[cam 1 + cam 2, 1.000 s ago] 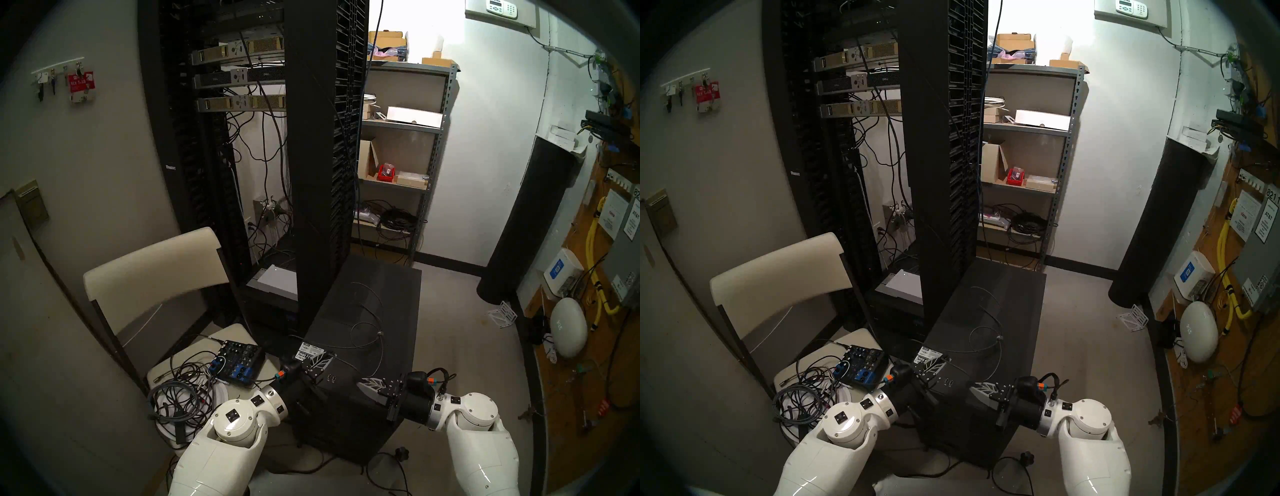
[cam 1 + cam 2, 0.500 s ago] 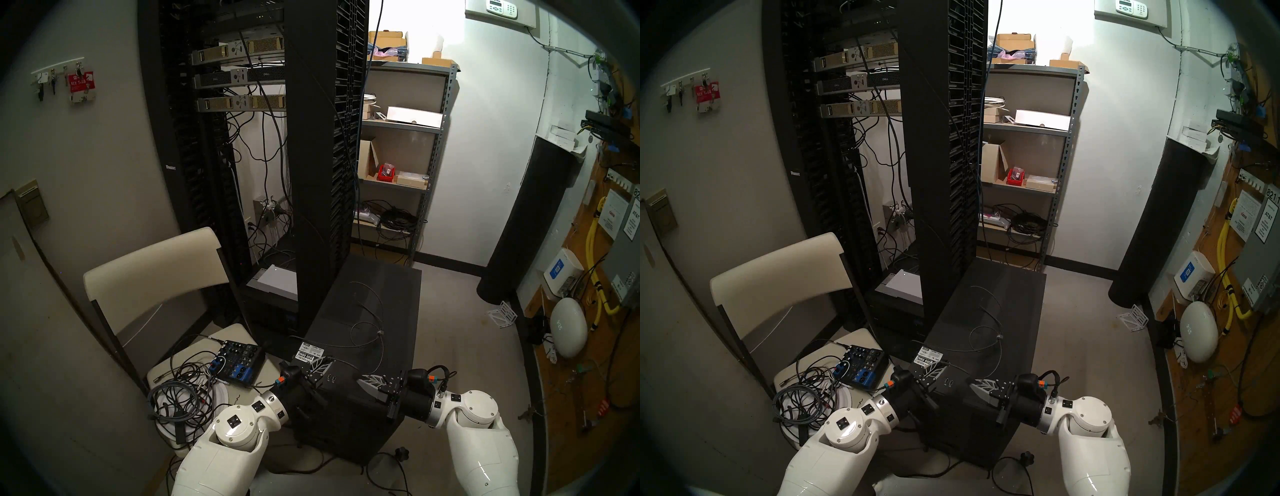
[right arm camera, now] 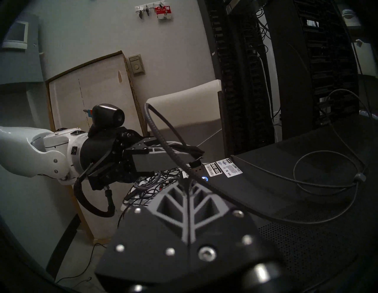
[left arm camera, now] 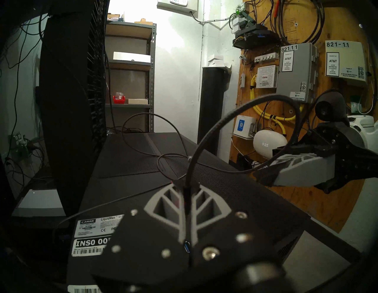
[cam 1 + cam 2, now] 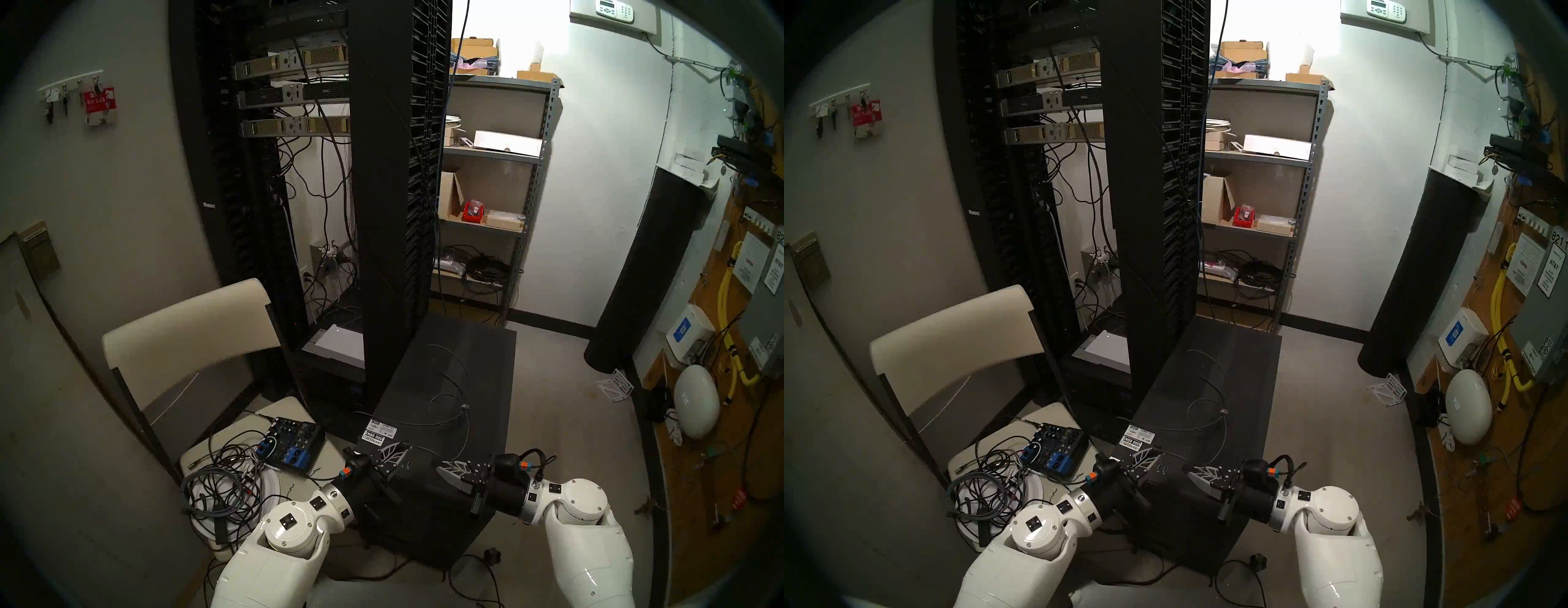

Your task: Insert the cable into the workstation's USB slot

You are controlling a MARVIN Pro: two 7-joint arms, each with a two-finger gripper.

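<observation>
I take the workstation (image 5: pixel 441 424) as my landmark: a black tower on the floor right in front of me, its mesh top facing up. At its near edge both my grippers meet. My left gripper (image 5: pixel 402 446) is clamped shut on the cable (image 5: pixel 449 397) close to the plug, which hangs from the fingertips just above the near left corner of the workstation's top, next to the white barcode stickers (image 5: pixel 379 431). My right gripper (image 5: pixel 443 463) is also closed, pinching the same cable a little further along, so a short arch of braided wire stands up between the two. The USB slot (image 5: pixel 407 463), one of a pair on the near front strip, sits between the two grippers; the plug is not in it.

Beyond my grippers the rest of the cable lies in loose loops across the workstation's top, the small grey clip (image 5: pixel 465 406) resting about mid-panel.

Left of the workstation a cream chair (image 5: pixel 186 335) carries a small blue audio mixer (image 5: pixel 290 443) and a heap of thicker cords (image 5: pixel 220 488), close beside my left arm. Behind the workstation's far left corner rises the tall black server rack (image 5: pixel 390 170), touching or nearly so. Further back, a grey metal shelf (image 5: pixel 530 191) stands against the wall.
</observation>
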